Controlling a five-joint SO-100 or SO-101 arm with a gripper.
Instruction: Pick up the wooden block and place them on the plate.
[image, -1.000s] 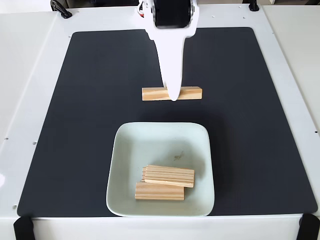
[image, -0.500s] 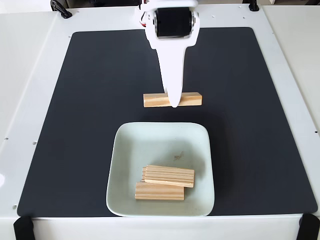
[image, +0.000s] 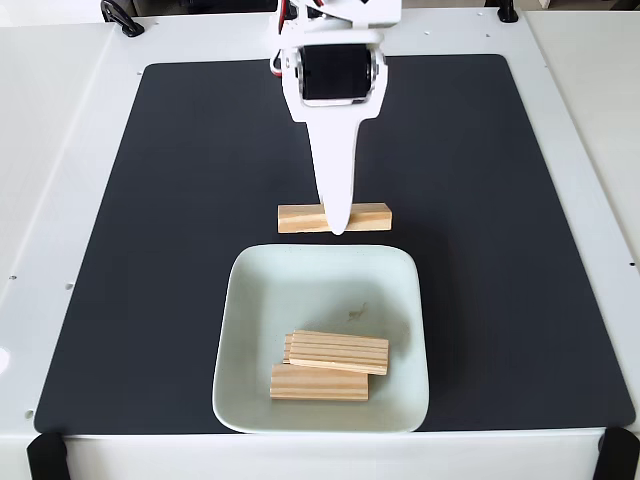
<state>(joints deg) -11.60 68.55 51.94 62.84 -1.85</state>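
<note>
Fixed view position: high, facing the arm's base across the table (image: 60, 200).
Aim: tilted down onto the black mat (image: 180, 250).
Range: moderate; whole mat in frame, plate (image: 250, 400) nearest the camera, arm entering from the top edge.

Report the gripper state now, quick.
Gripper: shut on the wooden block, carried just short of the plate rim.

From my feed I see a white desk (image: 60, 150) under even, bright light, with soft shadows. A big black mat (image: 180, 200) covers most of it. Black clamps (image: 122, 18) sit at the far corners, and black straps (image: 45, 455) at the near ones.
</note>
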